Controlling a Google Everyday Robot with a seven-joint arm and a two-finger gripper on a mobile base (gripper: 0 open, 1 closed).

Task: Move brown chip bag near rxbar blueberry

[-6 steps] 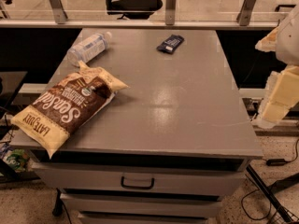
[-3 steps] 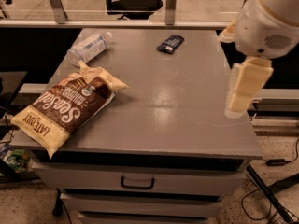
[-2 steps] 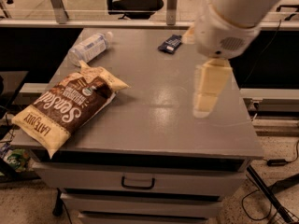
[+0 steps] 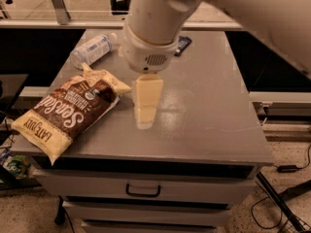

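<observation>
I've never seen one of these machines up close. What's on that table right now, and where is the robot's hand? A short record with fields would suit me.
Surface: grey table with drawers beneath
Brown chip bag: lying flat at the front left, one end at the table's edge
Rxbar blueberry: far edge, partly hidden behind the arm
Water bottle: on its side, far left corner
Gripper: pointing down over the table's middle, just right of the bag
Bag and bar: far apart
</observation>
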